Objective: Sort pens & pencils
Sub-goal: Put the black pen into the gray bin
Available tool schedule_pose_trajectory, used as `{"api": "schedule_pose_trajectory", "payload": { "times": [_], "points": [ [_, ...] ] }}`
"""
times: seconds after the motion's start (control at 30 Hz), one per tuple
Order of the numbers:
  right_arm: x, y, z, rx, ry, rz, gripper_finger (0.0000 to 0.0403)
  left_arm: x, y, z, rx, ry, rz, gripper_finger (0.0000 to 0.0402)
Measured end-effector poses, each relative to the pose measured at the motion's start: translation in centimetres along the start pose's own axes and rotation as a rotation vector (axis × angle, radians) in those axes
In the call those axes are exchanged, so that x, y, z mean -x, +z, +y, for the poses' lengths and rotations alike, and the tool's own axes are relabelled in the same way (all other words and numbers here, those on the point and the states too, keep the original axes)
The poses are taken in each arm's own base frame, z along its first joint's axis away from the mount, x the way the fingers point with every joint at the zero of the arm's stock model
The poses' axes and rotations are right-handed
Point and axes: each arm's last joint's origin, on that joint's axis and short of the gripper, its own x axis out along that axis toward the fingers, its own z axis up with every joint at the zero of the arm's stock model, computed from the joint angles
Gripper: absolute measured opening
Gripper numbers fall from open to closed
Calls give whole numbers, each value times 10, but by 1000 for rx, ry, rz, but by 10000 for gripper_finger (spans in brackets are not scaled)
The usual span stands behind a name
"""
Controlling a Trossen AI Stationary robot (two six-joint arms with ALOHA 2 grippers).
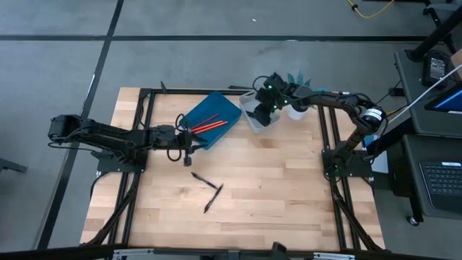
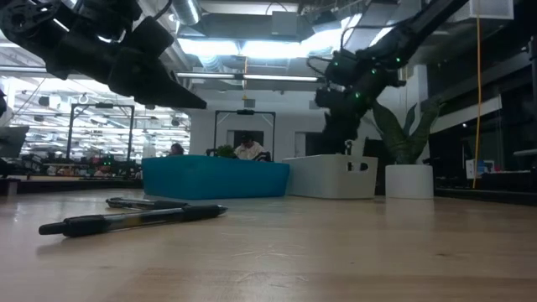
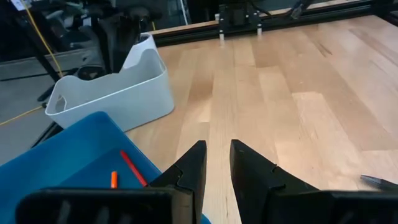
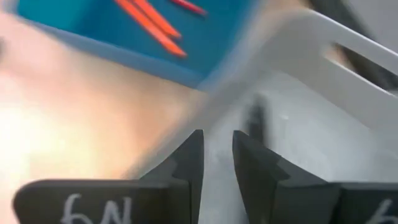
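Observation:
Two black pens point(image 1: 208, 188) lie crossed near the middle of the wooden table, also seen in the low view point(image 2: 134, 220). Red and orange pencils point(image 1: 209, 123) lie in the blue tray point(image 1: 224, 107). Beside the tray's near-left corner my left gripper point(image 3: 216, 155) stands open with nothing between its fingers. To the tray's right stands a white bin point(image 1: 253, 121). My right gripper point(image 4: 217, 146) hangs open over it, fingers slanting down, touching nothing. A blurred dark stick point(image 4: 255, 121) lies on the bin's floor.
A plant in a white pot point(image 2: 409, 180) stands just right of the white bin, behind my right arm. Black frame rails point(image 1: 144, 130) run along the table's left, right and far sides. Bare wood lies toward the near and right edges point(image 1: 289, 195).

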Motion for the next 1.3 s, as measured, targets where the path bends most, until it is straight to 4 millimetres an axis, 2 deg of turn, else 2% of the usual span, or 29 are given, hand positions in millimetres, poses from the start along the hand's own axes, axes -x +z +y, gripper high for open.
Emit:
{"api": "schedule_pose_trajectory", "payload": {
  "times": [0.17,0.3,0.47,0.7,0.83,1.07,1.3],
  "points": [
    [2,16,26,61,233,-47,87,0,-4,-1,-2,-7,38,66],
    [4,31,57,147,355,-80,87,0,-6,-2,12,-17,62,66],
    [13,48,95,297,387,-94,87,6,-3,-5,-9,-34,53,66],
    [30,65,137,385,332,-70,87,23,2,-9,10,-66,54,66],
    [39,68,150,400,348,-39,87,27,4,-12,34,-86,42,66],
    [46,63,163,416,373,9,87,26,2,-21,86,-151,139,66],
    [47,59,167,422,381,34,87,19,31,-31,35,-148,282,66]
  ]
}}
